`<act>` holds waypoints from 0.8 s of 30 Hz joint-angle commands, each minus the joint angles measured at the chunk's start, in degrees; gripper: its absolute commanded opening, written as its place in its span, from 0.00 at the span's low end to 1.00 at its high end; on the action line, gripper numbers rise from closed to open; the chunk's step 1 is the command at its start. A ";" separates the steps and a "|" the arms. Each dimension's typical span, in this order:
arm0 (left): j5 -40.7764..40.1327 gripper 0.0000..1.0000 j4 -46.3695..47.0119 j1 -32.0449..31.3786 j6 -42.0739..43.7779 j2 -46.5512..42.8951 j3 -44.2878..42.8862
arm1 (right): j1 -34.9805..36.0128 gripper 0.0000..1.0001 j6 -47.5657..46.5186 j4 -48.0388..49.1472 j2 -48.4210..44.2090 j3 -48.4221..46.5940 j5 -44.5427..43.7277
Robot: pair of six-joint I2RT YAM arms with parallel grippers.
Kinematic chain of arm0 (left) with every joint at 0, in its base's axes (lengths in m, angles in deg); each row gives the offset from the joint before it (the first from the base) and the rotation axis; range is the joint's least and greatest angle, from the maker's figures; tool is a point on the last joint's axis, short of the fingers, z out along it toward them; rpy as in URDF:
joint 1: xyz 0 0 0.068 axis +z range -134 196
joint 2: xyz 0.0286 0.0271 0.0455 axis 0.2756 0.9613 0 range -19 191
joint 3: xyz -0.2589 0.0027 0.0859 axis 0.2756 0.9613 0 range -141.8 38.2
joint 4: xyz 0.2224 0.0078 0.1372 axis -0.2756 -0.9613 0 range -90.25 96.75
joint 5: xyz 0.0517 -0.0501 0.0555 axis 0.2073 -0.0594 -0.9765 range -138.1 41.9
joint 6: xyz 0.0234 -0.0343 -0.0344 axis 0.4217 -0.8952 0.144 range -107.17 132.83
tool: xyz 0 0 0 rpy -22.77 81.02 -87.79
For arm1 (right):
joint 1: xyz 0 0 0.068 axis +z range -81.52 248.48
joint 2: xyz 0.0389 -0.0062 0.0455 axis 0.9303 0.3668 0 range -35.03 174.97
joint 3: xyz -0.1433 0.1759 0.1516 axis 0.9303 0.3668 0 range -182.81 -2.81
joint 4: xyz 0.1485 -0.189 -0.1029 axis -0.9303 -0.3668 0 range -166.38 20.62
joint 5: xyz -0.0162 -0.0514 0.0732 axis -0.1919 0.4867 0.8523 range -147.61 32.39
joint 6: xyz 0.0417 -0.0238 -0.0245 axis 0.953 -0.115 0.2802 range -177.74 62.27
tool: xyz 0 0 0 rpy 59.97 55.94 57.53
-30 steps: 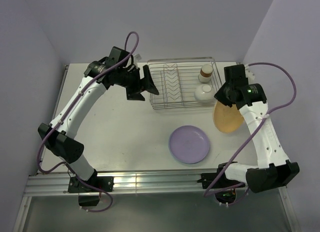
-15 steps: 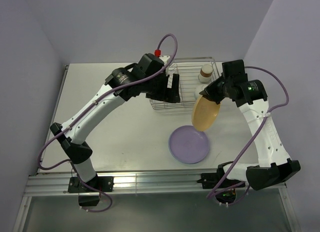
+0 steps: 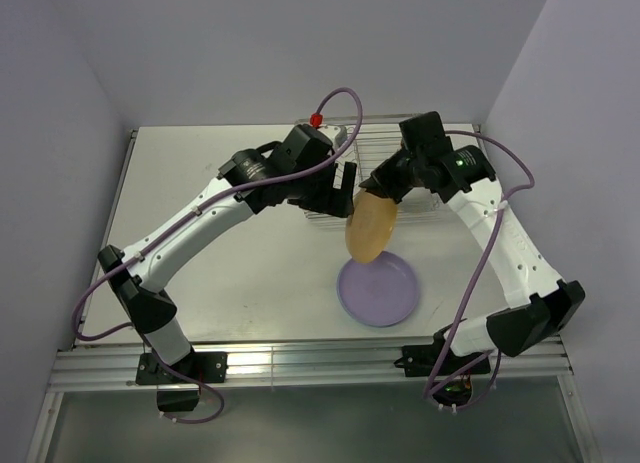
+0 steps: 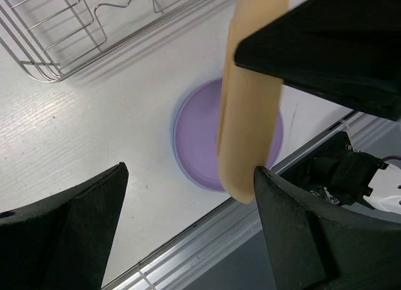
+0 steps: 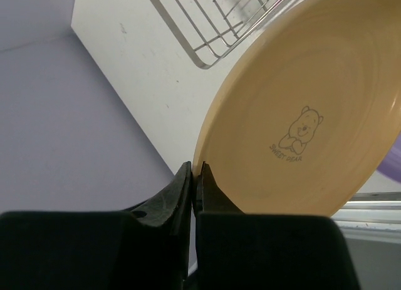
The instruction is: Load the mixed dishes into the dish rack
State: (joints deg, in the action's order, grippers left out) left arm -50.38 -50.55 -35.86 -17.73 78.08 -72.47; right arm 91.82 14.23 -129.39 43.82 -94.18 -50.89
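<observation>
Right wrist view: the right end effector (image 5: pixel 195 177) is clamped on the rim of the yellow plate (image 5: pixel 301 133), with the two fingers pressed together on the edge. The plate hangs almost on edge directly below the end effector, clear of the surface (image 5: pixel 138 71).

Printed on the plate face is a small bear drawing (image 5: pixel 305 124). Under it is the lettering "SWEET BEAR" (image 5: pixel 288 148). No other writing is legible.

Top external view: the right end effector (image 3: pixel 372 188) carries the yellow plate (image 3: pixel 372 228) just in front of the dish rack (image 3: pixel 322 215). The purple plate (image 3: pixel 378 288) lies flat on the surface below and beyond the carried plate.

The left end effector (image 3: pixel 340 188) is just beside the carried plate. In the left wrist view the left end effector (image 4: pixel 190 171) has its fingers apart and holds nothing. The yellow plate (image 4: pixel 247 121) shows edge-on near one finger; I cannot tell whether they touch.

Step in hand, as I judge it: the yellow plate is being brought to the open left end effector for a handover and is not yet loaded.

Next move calls for:
- keeping the plate upright
- bringing its edge between the open left fingers
- closing the left fingers on it before the right lets go
</observation>
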 commanded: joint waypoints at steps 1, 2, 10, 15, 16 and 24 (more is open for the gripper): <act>-1.76 0.88 2.54 -0.53 2.26 -3.82 -1.04 | 0.57 0.00 1.07 2.53 1.22 -4.25 -1.01; -2.02 0.88 2.54 -0.53 2.53 -3.91 -1.04 | 0.83 0.00 0.99 2.53 1.65 -4.60 -0.83; 1.41 0.88 3.25 -0.62 3.58 -2.78 0.72 | 3.21 0.00 1.34 1.65 5.79 -10.93 1.62; -1.39 0.87 2.55 -0.62 3.41 -1.98 1.07 | 4.26 0.00 2.30 0.78 6.23 -13.21 3.65; -2.28 0.87 2.11 -0.62 3.41 -1.63 0.90 | 4.61 0.00 2.30 0.51 6.14 -13.39 3.74; -9.05 0.81 0.08 -0.70 1.66 -1.01 3.09 | 5.50 0.00 4.15 2.61 0.70 -5.58 5.49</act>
State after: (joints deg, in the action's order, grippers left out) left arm -56.04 -49.89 -36.23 -15.48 76.53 -70.60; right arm 96.86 16.81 -128.67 48.71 -101.48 -46.36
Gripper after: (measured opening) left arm 0.818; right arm 0.031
